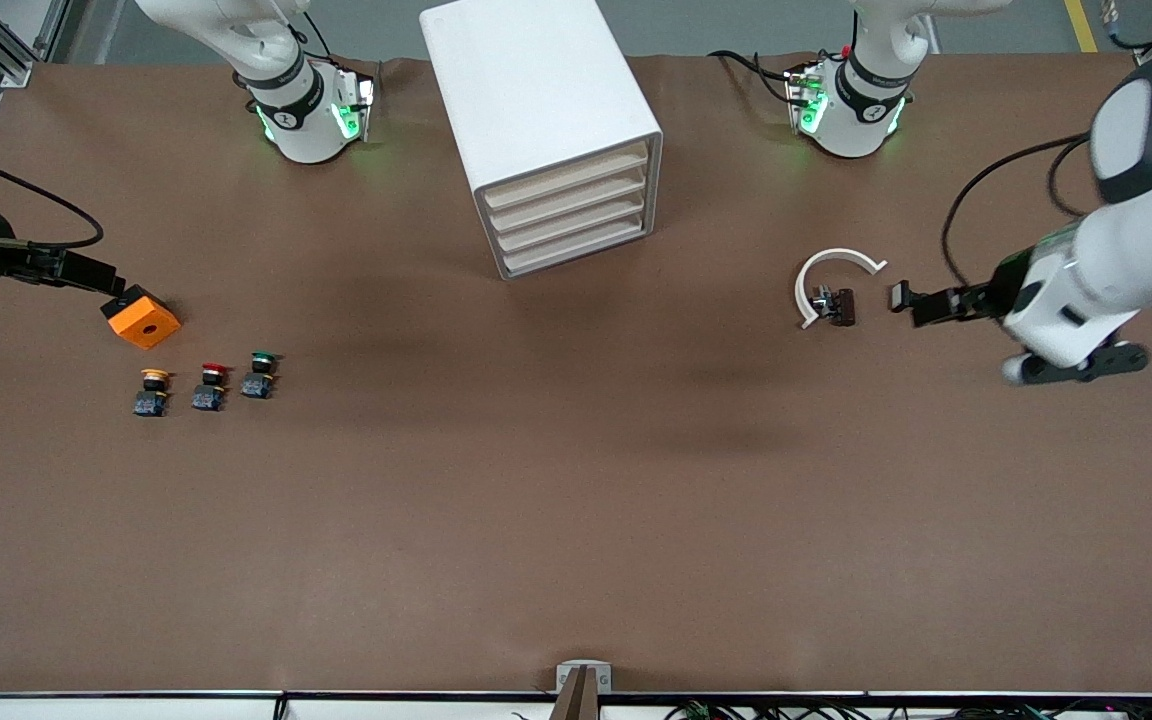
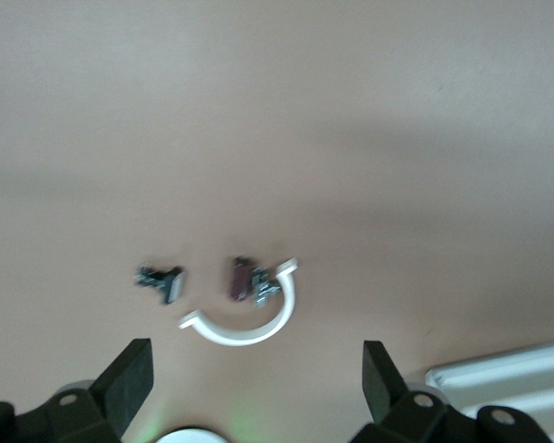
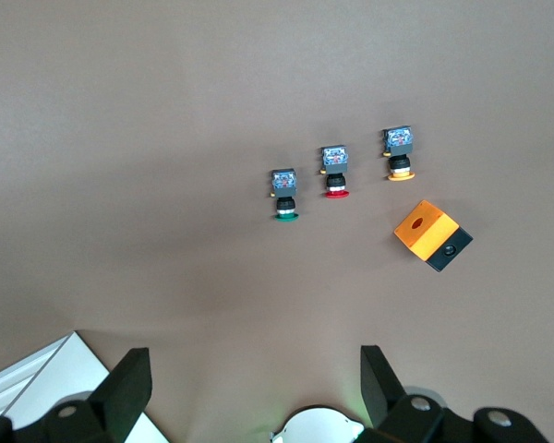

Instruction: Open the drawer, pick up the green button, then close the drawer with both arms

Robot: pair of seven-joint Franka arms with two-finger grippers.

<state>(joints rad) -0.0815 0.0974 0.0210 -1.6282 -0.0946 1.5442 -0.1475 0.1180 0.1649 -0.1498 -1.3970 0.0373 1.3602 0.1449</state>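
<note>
The green-capped button [image 1: 260,375] lies on the table toward the right arm's end, beside a red-capped button [image 1: 209,388] and a yellow-capped one [image 1: 151,392]. It also shows in the right wrist view [image 3: 285,196]. The white drawer cabinet [image 1: 546,130] stands at the middle, near the arms' bases, with all its drawers [image 1: 571,215] shut. My right gripper [image 1: 86,272] is open and empty, up in the air beside an orange box [image 1: 141,318]; its open fingers frame bare table in its own view [image 3: 254,383]. My left gripper [image 1: 926,305] is open and empty, up by a white clamp ring [image 1: 831,275], as its own view shows [image 2: 256,378].
The clamp ring [image 2: 249,323] lies with a small brown part [image 2: 239,277] and a small metal part [image 2: 162,280] toward the left arm's end. The orange box [image 3: 431,234] lies beside the yellow-capped button [image 3: 400,152]. A cabinet corner shows in both wrist views [image 2: 508,383] [image 3: 37,378].
</note>
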